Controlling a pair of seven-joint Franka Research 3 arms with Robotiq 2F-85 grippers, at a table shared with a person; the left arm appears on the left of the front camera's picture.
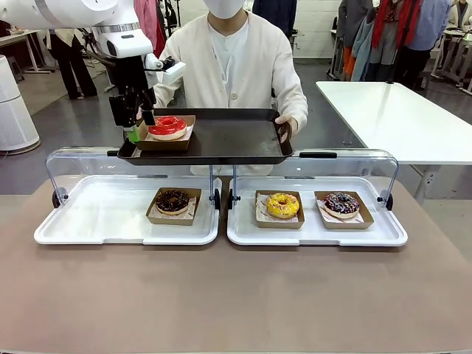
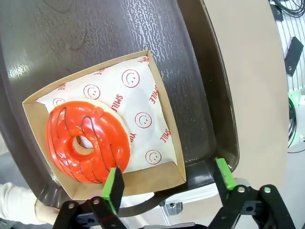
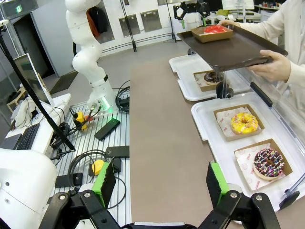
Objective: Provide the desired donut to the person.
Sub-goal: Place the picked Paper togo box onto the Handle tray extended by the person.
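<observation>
Table (image 1: 221, 295) lay nearest me, under the dark tray (image 1: 228, 140) held by the person (image 1: 236, 59). Red donut (image 1: 168, 125) sat on that tray; I noted left gripper (image 2: 167, 179) agape beside it, right gripper (image 3: 161, 176) agape, well away.

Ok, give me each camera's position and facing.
Front: between the arms, facing across the table at the person holding a dark tray; left arm shows.
Left wrist: above the tray, looking down on the red donut; open left end effector shows.
Right wrist: over the table's right end, looking along it; open right end effector shows.
All three share the red donut on the tray.
</observation>
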